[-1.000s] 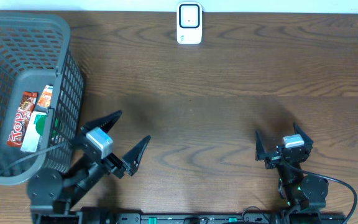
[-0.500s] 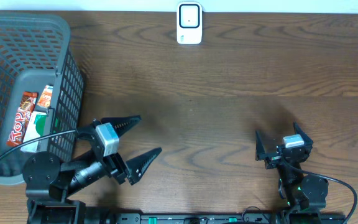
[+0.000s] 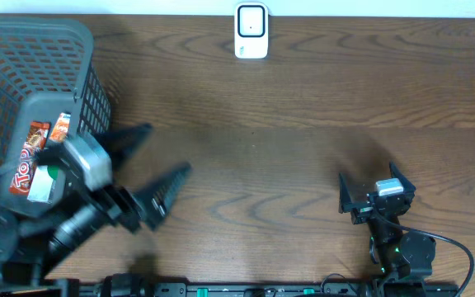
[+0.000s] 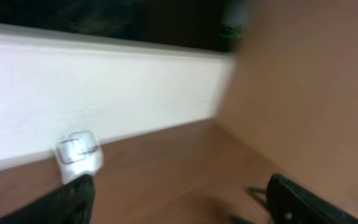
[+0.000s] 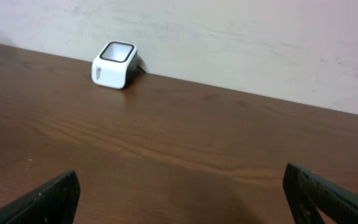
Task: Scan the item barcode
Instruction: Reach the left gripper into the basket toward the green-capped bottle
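Observation:
Inside the grey mesh basket [image 3: 48,49] at the left lie the items: a red snack packet [image 3: 26,158], a white and green box [image 3: 46,176] and an orange packet [image 3: 60,125]. The white barcode scanner [image 3: 251,31] stands at the table's far edge, and also shows as the scanner [image 4: 78,155] in the blurred left wrist view and the scanner [image 5: 112,64] in the right wrist view. My left gripper [image 3: 167,148] hovers open and empty beside the basket's right wall. At the front right my right gripper [image 3: 369,180] is wide open with nothing in it.
The dark wooden table [image 3: 303,124] stretches between basket and scanner. A pale wall [image 5: 229,37] runs behind the scanner. The left arm's body overlaps the basket's front right corner in the overhead view.
My left arm has risen and swung left toward the basket, its open fingers now pointing up and right. The right arm has not moved.

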You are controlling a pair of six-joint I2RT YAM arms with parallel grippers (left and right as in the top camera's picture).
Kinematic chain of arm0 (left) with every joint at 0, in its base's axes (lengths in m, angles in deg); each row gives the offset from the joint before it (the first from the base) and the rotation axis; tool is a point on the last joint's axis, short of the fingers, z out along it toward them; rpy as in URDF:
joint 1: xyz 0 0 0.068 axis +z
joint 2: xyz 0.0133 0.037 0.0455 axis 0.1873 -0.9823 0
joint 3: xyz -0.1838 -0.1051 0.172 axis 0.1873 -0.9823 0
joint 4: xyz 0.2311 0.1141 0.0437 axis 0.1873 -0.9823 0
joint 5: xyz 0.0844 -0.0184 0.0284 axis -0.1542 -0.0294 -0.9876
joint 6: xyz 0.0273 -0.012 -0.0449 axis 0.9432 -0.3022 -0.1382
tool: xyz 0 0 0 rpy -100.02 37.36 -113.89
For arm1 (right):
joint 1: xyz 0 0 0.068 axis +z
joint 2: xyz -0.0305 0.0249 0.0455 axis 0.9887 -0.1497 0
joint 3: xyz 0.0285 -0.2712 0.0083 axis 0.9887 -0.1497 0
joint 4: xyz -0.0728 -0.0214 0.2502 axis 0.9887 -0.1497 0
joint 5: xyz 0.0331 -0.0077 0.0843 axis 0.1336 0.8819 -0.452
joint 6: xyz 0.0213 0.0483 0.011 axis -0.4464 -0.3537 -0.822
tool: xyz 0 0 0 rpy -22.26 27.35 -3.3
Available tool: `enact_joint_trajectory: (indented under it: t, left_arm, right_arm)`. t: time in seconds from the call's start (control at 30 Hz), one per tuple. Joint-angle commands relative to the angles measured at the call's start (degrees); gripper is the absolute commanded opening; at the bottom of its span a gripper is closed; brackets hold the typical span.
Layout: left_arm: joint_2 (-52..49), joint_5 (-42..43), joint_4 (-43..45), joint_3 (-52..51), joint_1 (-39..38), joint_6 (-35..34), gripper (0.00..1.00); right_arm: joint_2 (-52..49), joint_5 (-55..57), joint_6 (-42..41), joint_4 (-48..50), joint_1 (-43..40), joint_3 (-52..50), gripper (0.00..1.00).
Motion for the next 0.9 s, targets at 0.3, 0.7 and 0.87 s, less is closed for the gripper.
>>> enact_joint_trajectory:
  t: [0.3, 0.7, 0.87]
  left_arm:
    - [-24.3, -50.8, -30.7, 26.9, 17.0, -2.2, 0.87]
    - [-36.0, -49.5, -33.0, 26.8, 18.1, -2.6, 0.87]
    - [-39.2, -55.0, -40.0, 26.8, 19.3, -16.2, 0.87]
  right_arm:
    - [-0.1, 0.5, -0.6, -0.2, 0.4, -0.1, 0.99]
    - [-0.1, 0.5, -0.6, -0.2, 0.4, -0.1, 0.99]
    - [-0.1, 0.5, -0.6, -0.2, 0.4, -0.1, 0.99]
